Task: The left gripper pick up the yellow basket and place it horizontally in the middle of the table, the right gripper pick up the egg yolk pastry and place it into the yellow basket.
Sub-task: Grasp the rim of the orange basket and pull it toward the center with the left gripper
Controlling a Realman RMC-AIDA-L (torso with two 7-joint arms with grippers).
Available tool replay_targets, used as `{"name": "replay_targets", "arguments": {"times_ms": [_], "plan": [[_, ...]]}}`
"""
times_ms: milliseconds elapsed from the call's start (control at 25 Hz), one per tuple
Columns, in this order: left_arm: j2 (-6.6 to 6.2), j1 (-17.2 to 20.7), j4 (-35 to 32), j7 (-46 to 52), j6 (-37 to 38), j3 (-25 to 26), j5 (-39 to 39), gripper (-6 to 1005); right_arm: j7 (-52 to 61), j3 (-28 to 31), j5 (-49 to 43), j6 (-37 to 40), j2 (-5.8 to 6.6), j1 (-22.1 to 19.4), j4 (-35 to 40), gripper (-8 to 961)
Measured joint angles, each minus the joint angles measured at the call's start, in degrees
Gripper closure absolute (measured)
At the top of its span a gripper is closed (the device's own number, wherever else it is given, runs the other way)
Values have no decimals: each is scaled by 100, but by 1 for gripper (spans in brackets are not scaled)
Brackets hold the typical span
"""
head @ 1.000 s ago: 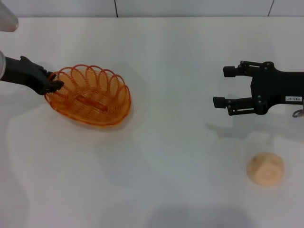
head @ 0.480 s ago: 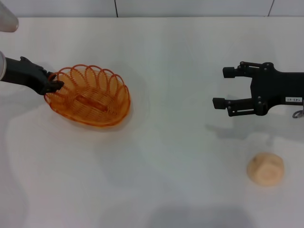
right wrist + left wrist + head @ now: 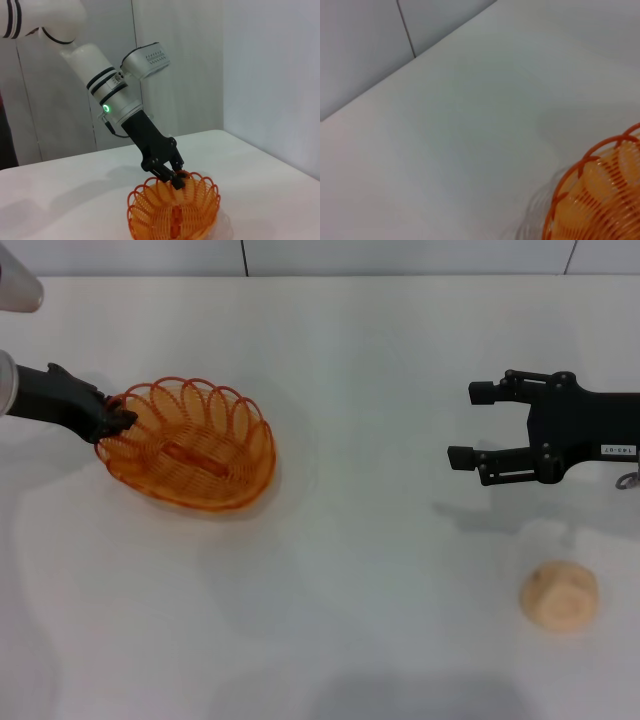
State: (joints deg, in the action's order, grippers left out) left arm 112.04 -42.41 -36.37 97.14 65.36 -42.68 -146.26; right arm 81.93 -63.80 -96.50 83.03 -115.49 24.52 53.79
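A curved section of the yellow basket (image 3: 600, 195), its looped orange wire rim and closely spaced ribs in view, sat at one corner of the frame on the white table (image 3: 470, 125). The bare tabletop ran away from it to a grey wall (image 3: 365, 45) beyond the far edge, where a dark vertical seam (image 3: 406, 29) divided two panels.
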Motion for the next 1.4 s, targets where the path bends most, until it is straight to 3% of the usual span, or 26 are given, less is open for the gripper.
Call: {"name": "replay_targets", "arguments": {"times_ms": [800,1400], "plan": [[7,58,-29,-76,-79,26,196,887,16,0,3,2,0,0,-11,83],[0,144,-373,295,557,39,523,908,57,-1,69,-1,0,-10,-44,83]]}}
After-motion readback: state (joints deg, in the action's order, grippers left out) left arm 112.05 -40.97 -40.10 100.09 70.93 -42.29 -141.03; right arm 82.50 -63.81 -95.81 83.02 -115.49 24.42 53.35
